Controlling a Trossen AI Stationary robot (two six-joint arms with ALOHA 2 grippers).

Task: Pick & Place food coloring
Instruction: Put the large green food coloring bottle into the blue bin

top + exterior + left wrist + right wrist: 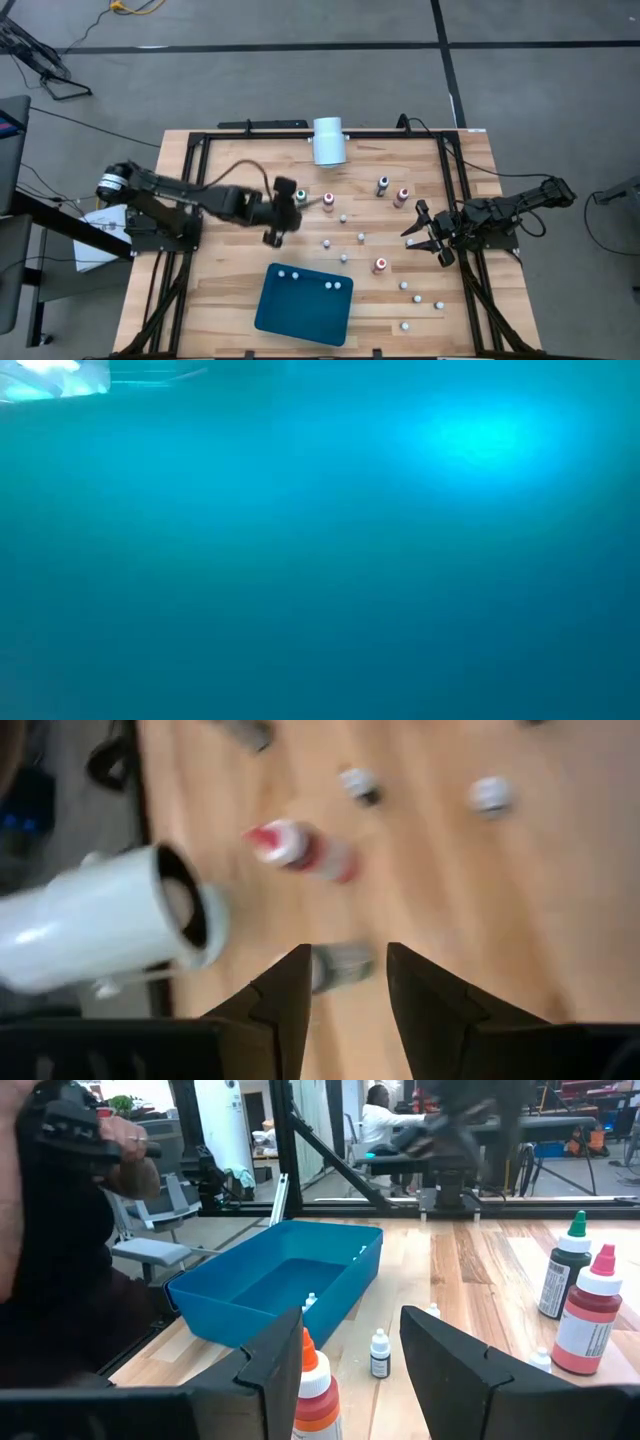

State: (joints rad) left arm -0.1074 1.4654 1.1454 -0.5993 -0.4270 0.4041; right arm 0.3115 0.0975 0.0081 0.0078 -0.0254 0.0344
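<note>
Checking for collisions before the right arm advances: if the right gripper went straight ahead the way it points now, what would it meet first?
Probably the red bottle standing ahead of the right gripper; farther on sits a small dark bottle, though depth is uncertain.

The wooden table (200, 300) carries one white cylinder (328, 141) and one blue tray (300, 318). Fourteen food coloring bottles stand loose on the boards: five taller ones (402, 196) (three red, one green, one dark) and nine tiny white-capped ones (418, 298). About four more white caps (329, 285) show inside the tray, though they sit too close together for a sure count.
</note>
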